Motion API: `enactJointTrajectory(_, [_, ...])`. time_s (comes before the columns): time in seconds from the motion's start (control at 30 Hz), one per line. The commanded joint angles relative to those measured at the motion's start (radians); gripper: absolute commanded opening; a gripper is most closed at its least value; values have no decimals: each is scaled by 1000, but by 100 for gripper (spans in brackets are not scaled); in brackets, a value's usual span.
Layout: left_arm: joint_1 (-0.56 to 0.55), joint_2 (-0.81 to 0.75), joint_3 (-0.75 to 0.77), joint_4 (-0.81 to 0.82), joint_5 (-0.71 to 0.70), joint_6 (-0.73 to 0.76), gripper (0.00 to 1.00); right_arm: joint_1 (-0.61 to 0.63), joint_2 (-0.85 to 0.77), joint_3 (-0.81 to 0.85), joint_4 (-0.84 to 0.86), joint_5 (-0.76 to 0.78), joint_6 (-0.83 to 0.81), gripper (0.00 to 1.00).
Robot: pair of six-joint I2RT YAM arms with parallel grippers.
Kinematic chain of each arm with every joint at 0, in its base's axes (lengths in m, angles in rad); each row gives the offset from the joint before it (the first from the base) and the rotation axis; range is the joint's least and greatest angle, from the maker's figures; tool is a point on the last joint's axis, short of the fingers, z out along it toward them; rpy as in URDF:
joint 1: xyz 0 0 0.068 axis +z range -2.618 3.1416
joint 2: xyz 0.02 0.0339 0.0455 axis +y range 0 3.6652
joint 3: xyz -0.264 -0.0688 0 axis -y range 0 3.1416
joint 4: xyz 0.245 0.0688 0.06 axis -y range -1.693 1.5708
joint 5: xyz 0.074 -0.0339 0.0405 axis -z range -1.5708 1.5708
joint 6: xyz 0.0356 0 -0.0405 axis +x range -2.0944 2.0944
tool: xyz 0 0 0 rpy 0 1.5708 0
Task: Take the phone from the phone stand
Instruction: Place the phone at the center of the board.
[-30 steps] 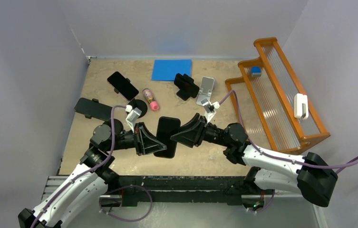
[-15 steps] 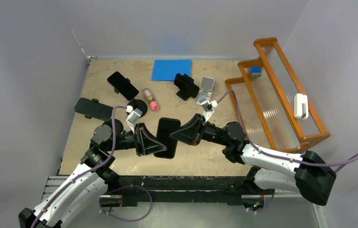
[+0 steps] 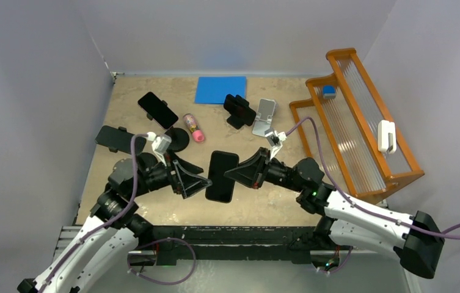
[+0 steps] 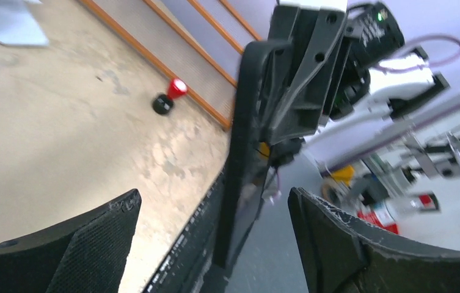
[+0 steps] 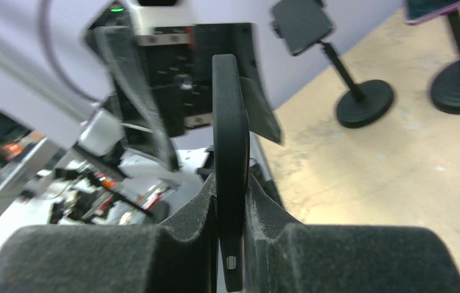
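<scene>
While your right hand (image 3: 231, 174) clamps the phone (image 3: 220, 190) by one edge, long axis running near-to-far, your left hand (image 3: 198, 183) gapes apart just left, not touching.

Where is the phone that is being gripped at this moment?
In the top view the phone hangs above the near centre of the table, clamped edge-on in the right end effector, with the left end effector open at its left edge.

Robotics lab test cell: a tan tabletop (image 3: 258, 206) is boxed in by plain grey panels (image 3: 32, 91), staged props such as phone stands (image 3: 265, 116) and an orange rack (image 3: 341, 54) are laid out, and cluttered equipment (image 4: 423, 165) is seen beyond.
</scene>
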Motion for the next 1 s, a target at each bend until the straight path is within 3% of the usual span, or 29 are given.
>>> enactJointTrajectory(0.0, [-2, -43, 132, -184, -275, 106, 89, 1, -32, 91, -252, 211, -87, 0])
enactJointTrajectory(0.1, [-2, -46, 195, -226, -379, 181, 90, 1, -3, 76, -298, 238, -71, 0])
enactJointTrajectory(0.27, [-1, -4, 263, -179, -457, 306, 90, 1, 110, 49, -219, 239, -31, 0])
enactJointTrajectory(0.57, [-1, 72, 214, -52, -455, 401, 85, 1, 466, 86, 65, 54, 155, 0])
enactJointTrajectory(0.73, [-2, 42, 163, -26, -373, 416, 83, 2, 652, 138, 204, -24, 271, 0])
enactJointTrajectory(0.97, [-2, 13, 161, -51, -384, 420, 83, 7, 804, 223, 242, 11, 345, 0])
